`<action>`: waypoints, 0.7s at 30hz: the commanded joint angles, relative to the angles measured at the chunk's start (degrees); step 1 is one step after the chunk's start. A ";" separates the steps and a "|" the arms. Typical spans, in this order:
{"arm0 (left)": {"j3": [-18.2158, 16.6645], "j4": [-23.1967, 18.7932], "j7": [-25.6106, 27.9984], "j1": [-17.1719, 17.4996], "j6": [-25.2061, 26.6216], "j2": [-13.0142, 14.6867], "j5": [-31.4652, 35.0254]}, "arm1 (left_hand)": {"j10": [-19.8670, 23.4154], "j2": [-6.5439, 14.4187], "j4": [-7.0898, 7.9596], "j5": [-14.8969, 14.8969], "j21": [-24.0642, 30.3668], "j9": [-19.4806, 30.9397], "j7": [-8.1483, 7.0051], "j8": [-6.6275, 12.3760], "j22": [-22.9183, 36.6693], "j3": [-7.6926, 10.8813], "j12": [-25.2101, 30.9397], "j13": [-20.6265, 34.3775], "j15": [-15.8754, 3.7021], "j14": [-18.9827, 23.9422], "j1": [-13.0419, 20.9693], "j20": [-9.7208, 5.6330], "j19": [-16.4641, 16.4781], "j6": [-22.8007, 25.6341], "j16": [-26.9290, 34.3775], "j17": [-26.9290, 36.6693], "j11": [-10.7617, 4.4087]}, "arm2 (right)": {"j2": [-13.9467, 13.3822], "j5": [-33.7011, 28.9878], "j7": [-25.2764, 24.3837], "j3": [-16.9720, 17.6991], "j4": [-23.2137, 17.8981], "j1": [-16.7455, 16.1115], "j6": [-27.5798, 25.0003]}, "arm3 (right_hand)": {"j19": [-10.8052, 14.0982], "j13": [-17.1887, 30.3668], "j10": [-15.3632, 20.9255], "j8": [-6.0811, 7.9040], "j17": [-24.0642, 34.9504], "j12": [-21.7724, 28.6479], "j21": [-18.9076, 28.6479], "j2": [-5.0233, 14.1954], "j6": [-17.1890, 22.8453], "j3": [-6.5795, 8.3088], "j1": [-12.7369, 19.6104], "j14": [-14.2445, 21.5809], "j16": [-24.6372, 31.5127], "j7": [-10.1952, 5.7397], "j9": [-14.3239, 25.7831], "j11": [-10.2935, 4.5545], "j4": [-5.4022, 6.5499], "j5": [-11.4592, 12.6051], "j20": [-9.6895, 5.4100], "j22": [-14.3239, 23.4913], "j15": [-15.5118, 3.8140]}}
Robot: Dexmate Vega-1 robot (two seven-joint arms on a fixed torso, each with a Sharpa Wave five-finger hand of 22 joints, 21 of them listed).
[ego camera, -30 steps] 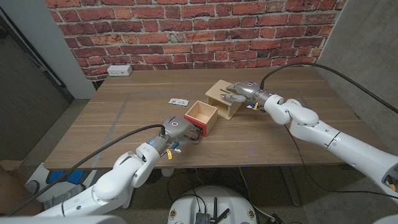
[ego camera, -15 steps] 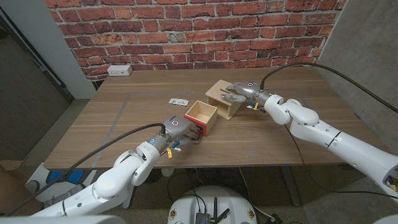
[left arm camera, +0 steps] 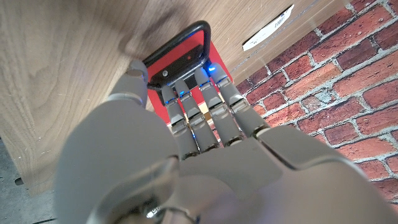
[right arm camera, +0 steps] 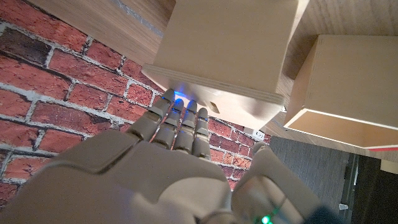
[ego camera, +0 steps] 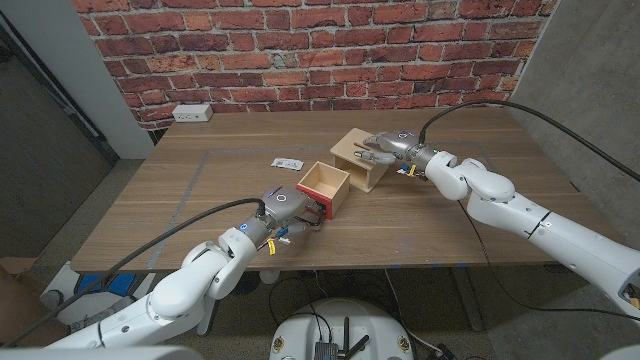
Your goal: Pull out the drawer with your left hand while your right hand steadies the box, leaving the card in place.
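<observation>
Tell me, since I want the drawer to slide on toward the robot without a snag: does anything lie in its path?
Nothing visible does. The red-fronted wooden drawer is already clear of the pale wooden box. The left hand grips the drawer's black handle; behind it lies bare wooden table. The white card lies off to the side.

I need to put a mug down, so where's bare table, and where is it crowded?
Bare: the left stretch between the card and the table edge, and the far right corner behind the right hand. Crowded: the middle, where box, drawer and left hand sit together.
</observation>
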 commanded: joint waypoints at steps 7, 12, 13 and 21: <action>-1.13 -0.27 1.89 0.31 -0.84 0.72 -1.52 | -0.48 -0.07 0.40 0.04 -0.55 -0.03 0.63 0.18 0.04 -0.01 0.34 0.00 -7.64 -0.42 -2.70 -8.80 0.51 -0.58 0.17 0.07 -0.28 | -0.69 0.46 0.26 1.88 -3.12 -1.06 -1.75 | -0.10 0.03 -0.31 0.04 0.11 -0.04 0.04 1.56 -0.09 0.28 0.54 -0.40 -0.02 0.05 0.24 0.02 -0.50 0.31 -0.06 0.15 -0.18; -2.11 -0.02 4.32 0.34 -2.19 1.17 -3.18 | -0.68 0.04 0.75 -0.06 -0.82 -0.04 0.79 0.26 0.02 -0.17 0.32 -0.01 -7.58 -0.51 -4.16 -8.81 0.50 -0.53 0.17 0.07 -0.28 | -0.69 1.11 -0.06 2.47 -3.49 -1.37 -1.96 | -0.12 0.02 -0.41 0.02 0.06 -0.06 0.04 1.49 -0.20 0.32 0.62 -0.40 -0.06 0.00 0.24 0.05 -0.59 0.31 -0.03 0.15 -0.16; -2.44 -0.15 4.49 0.57 -1.72 0.83 -3.75 | -0.66 0.43 1.11 -0.13 -1.01 -0.05 0.81 0.29 0.02 -0.21 0.38 0.00 -7.60 -0.62 -5.41 -8.81 0.64 -0.51 0.18 0.08 -0.30 | -0.68 1.54 -0.32 2.73 -3.51 -1.54 -1.91 | -0.13 0.02 -0.46 0.02 0.05 -0.07 0.04 1.48 -0.19 0.33 0.63 -0.36 -0.06 0.01 0.24 0.02 -0.60 0.31 -0.03 0.15 -0.11; -6.03 -0.38 8.56 2.49 -2.47 1.57 -9.37 | -0.32 0.88 1.52 -0.27 -1.33 -0.13 1.42 0.53 0.00 -0.27 0.54 0.00 -7.53 -0.35 -7.41 -8.81 0.90 0.25 0.34 0.11 -0.25 | -0.63 3.49 -1.16 3.86 -3.61 -2.17 -2.72 | -0.13 0.01 -0.57 0.03 0.01 -0.07 0.05 1.57 -0.26 0.43 0.69 -0.71 -0.21 0.01 0.23 0.05 -0.65 0.31 0.06 0.14 -0.20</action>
